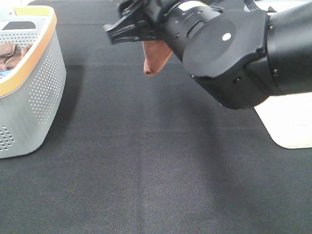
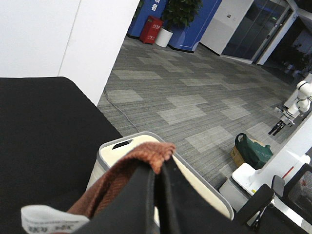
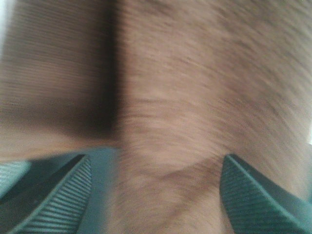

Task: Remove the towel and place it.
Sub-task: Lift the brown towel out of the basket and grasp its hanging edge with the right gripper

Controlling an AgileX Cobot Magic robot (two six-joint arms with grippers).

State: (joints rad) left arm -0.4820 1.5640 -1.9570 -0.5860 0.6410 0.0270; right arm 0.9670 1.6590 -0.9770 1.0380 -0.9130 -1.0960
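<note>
Two grippers: both are engaged with one cloth, above the far edge of the table [image 1: 146,165].
Towel [image 1: 156,56]: reddish-brown. It is held in the air near the middle of the far edge, well apart from the basket [image 1: 41,92] at the left edge, and nothing of it is seen to touch the table.
Left gripper [image 2: 157,178]: the fingers are pressed together on a fold of the towel, and the white tag [image 2: 48,219] is seen just beside the pinch.
Right gripper [image 3: 156,195]: the fingers are spread, with blurred brown cloth filling the gap ahead of them. Whether the pads touch it cannot be told.
Long axis: roughly vertical, with a tapered corner hung downward in the high view.
Hidden: the upper part of the towel and the pinch are covered in the high view by the arm [image 1: 229,53] entering from the right edge.
Key relation: the towel is held by the left gripper and lies straight ahead of the right one, between its fingers — so only a closing is judged to be needed for the hold to be shared.
Step judged: removal appears done — placing on the open table is not yet done.
Other: a brown cloth [image 1: 12,51] lies in the basket, and a white board [image 1: 287,122] lies at the right edge.
</note>
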